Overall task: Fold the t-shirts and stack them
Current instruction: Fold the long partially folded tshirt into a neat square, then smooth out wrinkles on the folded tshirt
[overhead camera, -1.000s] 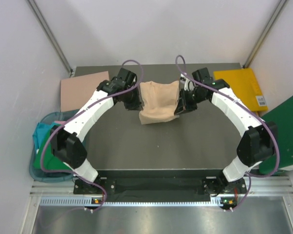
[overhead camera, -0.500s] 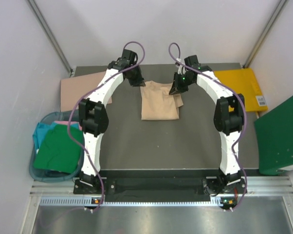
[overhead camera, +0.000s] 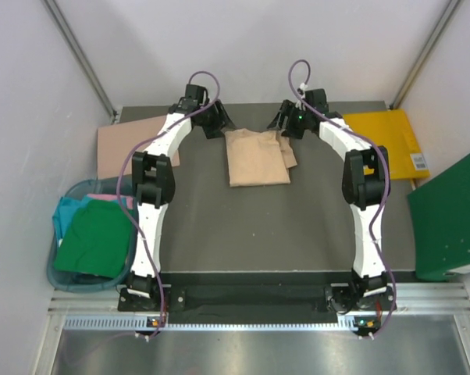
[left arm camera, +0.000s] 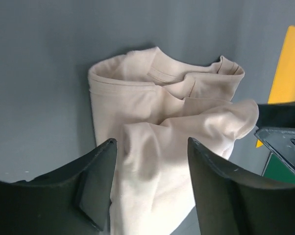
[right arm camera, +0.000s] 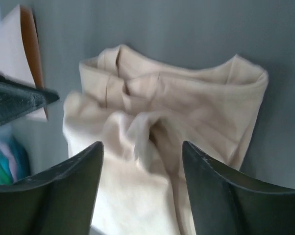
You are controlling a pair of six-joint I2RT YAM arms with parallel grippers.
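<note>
A light beige t-shirt (overhead camera: 256, 157) lies folded into a rough rectangle at the far middle of the dark table, its far edge rumpled (left arm camera: 162, 112) (right arm camera: 157, 122). My left gripper (overhead camera: 218, 125) hangs at the shirt's far left corner, open, jaws apart over the cloth (left arm camera: 151, 143) and holding nothing. At the far right corner my right gripper (overhead camera: 284, 123) is open too, with cloth below its spread jaws (right arm camera: 142, 145). More t-shirts, green (overhead camera: 94, 242), pink and teal, lie in a bin at the left.
The teal bin (overhead camera: 59, 269) stands off the table's left edge. A flat tan sheet (overhead camera: 129, 144) lies at the far left, a yellow sheet (overhead camera: 383, 134) at the far right, and a green board (overhead camera: 453, 219) leans at the right.
Both grippers carried the beige shirt's edge to the far side, then opened and let it go. The shirt now lies flat and folded.
</note>
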